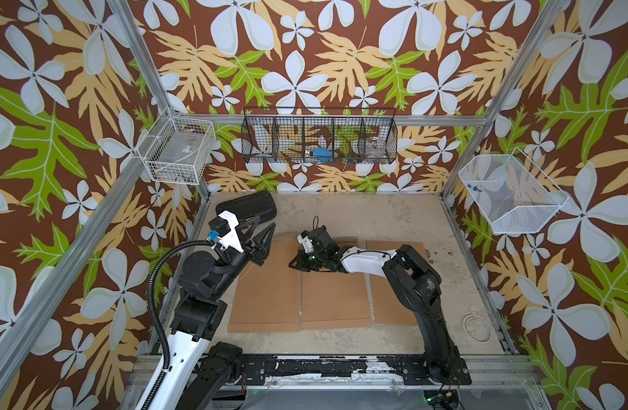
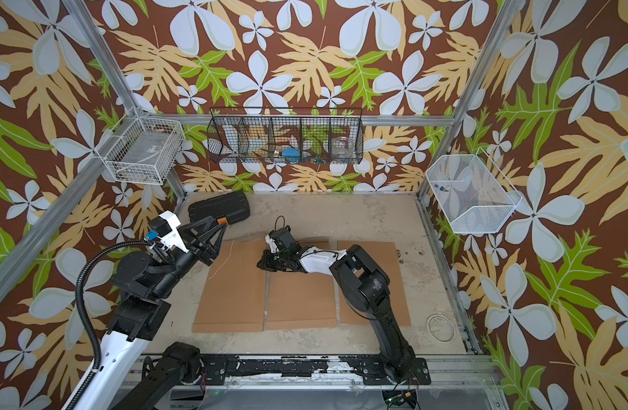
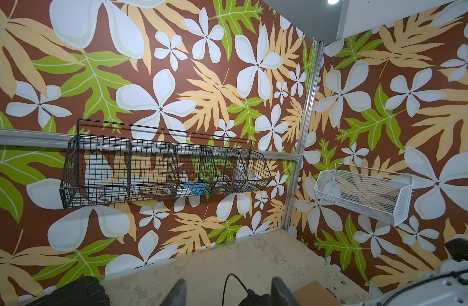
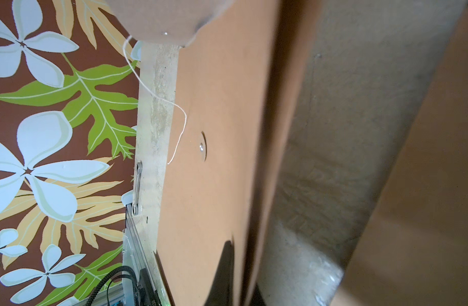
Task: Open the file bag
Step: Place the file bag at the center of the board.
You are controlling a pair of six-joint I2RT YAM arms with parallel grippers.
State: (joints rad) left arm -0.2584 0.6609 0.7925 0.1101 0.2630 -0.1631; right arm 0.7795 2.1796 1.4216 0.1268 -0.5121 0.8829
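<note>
Only right wrist view, wrench [image 4: 136, 189] on table [image 4: 153, 119], near file bag [image 4: 219, 172]

black case [image 1: 246, 207]: on table [image 1: 376, 216], far-left | black wire basket [image 1: 259, 142]: back wall [image 1: 305, 53] | clear ring [image 1: 477, 327]: near-right

We see the three file bags [image 1: 335, 301] as plain brown kraft paper, matt and smooth, with crisp edges. On the left file bag [image 4: 214, 185] the thin white string [image 4: 183, 119] looks like soft twisted thread, and the small rivet [image 4: 201, 146] is shiny metal. The desk [image 1: 394, 220] is rough, matt and blotchy, like worn concrete. At the far left we find a case [image 1: 248, 209] of ribbed matt black plastic. The far basket [image 1: 259, 149] is black coated wire; the left basket [image 1: 177, 170] is white coated wire, the right basket [image 1: 525, 216] fine white mesh. The frame [image 1: 429, 120] is dull brushed aluminium. A wrench [image 4: 137, 185] gleams as bare metal.
</note>
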